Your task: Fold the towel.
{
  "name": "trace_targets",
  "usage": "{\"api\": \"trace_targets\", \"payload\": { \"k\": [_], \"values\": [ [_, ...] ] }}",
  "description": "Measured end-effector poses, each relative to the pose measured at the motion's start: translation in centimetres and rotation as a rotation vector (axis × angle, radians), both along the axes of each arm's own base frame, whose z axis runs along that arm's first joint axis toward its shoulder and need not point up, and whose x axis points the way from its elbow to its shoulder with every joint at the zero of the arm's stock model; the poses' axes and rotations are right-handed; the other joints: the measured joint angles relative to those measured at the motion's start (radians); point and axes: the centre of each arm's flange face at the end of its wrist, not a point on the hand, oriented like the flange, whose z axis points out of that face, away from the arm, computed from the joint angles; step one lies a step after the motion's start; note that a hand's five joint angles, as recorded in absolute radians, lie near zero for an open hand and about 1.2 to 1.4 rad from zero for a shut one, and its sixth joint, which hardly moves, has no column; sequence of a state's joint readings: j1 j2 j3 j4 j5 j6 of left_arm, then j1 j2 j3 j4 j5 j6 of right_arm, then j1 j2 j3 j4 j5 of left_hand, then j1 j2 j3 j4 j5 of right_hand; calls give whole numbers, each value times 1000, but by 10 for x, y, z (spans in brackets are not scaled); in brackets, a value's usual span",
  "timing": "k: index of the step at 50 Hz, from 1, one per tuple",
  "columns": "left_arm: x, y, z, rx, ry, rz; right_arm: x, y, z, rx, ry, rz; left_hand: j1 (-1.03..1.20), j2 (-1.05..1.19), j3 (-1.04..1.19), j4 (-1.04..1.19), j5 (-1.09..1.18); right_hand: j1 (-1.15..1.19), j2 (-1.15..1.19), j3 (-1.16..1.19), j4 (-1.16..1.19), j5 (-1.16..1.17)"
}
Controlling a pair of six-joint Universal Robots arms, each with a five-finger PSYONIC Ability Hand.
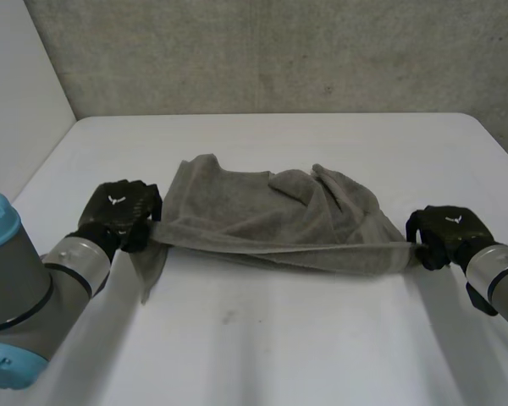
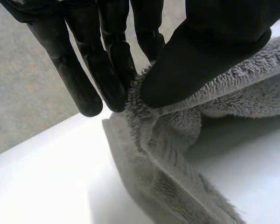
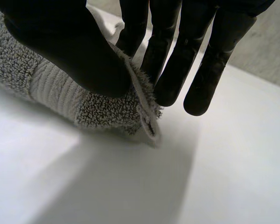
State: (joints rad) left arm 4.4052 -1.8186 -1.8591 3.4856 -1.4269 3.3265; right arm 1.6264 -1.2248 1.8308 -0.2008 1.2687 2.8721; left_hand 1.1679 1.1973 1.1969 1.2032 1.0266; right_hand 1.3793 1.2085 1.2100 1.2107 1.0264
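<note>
The towel (image 1: 271, 224) looks soft and limp, sagging between left hand (image 1: 118, 211) and right hand (image 1: 444, 230), whose fingers pinch its near corners.

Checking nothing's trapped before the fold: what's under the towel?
Under the towel's raised front edge, pinched by the left hand and right hand, only white table shows. What lies beneath its bunched rear part is covered.
</note>
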Motion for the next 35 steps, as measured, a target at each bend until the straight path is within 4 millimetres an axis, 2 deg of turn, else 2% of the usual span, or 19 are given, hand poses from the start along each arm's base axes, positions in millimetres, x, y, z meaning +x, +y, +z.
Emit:
{"api": "trace_targets", "payload": {
  "k": [1, 4, 10, 18, 24, 35],
  "values": [
    [-1, 3, -3, 10, -3, -7, 0, -1, 1, -9, 0, -1, -27, -53, -52, -58, -50, 1, 1, 1, 1, 1],
    [-5, 12, -9, 32, -11, -31, -3, -8, 7, -63, 4, -8, -375, -404, -385, -393, -388, 5, 3, 4, 4, 5],
    [-14, 28, -17, 60, -21, -79, -5, -12, 12, -101, 24, -8, -616, -646, -644, -653, -649, 6, 5, 4, 6, 7],
    [-21, 34, -25, 67, -26, -109, -10, -16, 15, -115, 51, -19, -647, -679, -677, -685, -682, 6, 5, 5, 6, 7],
    [-27, 40, -34, 83, -37, -132, -25, -25, 26, -149, 56, -70, -658, -689, -687, -696, -693, 7, 5, 5, 6, 7],
    [-36, 41, -35, 52, -30, -159, -34, -31, 35, -176, 51, -105, -681, -712, -711, -720, -718, 8, 5, 5, 6, 7]
  ]
}}
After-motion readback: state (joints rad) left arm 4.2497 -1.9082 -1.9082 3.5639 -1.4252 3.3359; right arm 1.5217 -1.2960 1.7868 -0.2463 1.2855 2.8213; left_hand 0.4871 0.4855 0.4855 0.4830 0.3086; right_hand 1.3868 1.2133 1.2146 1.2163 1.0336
